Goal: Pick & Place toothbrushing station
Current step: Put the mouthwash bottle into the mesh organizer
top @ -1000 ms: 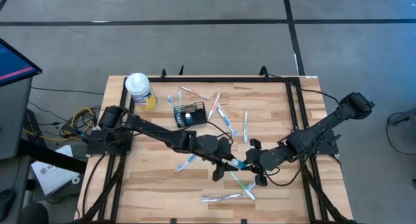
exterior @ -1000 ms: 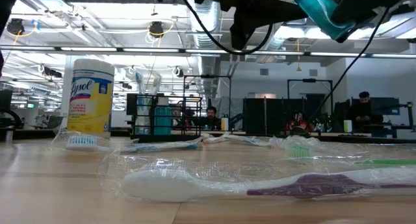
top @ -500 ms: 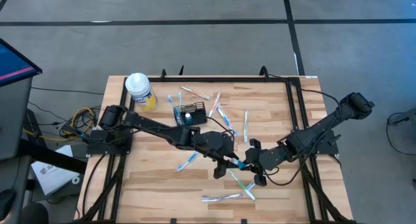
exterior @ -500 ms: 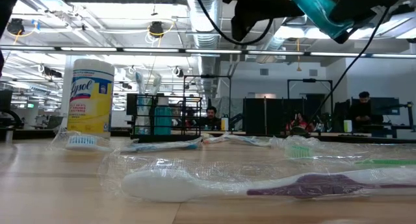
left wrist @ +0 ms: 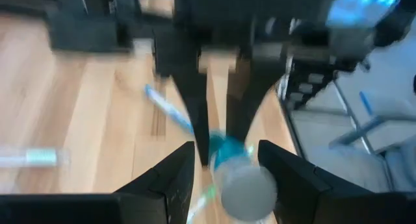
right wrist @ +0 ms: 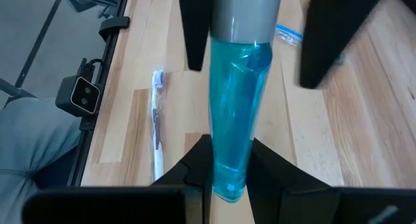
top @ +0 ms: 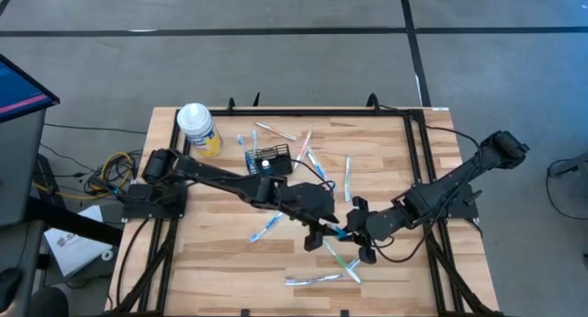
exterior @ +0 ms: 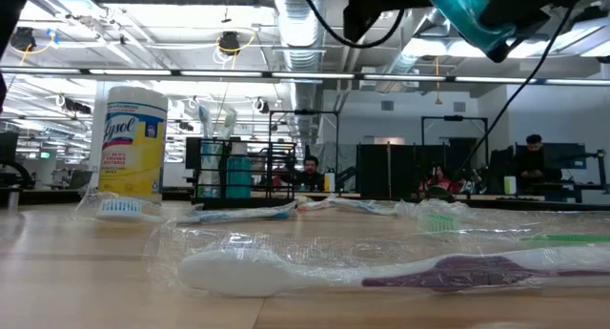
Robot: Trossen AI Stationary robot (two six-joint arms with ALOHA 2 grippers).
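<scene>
You have the right jaws [right wrist: 227, 165] clamped on a teal tube [right wrist: 235, 113], its capped end between your open left jaws [left wrist: 224, 162], so this looks like a handover: close the left next, with the caddy [top: 268, 160] well behind them.

One camera is looking straight down on the counter [top: 230, 262]; another is sitting at its surface, facing the room; both wrist cameras are closing on the teal tube [right wrist: 237, 120].
</scene>
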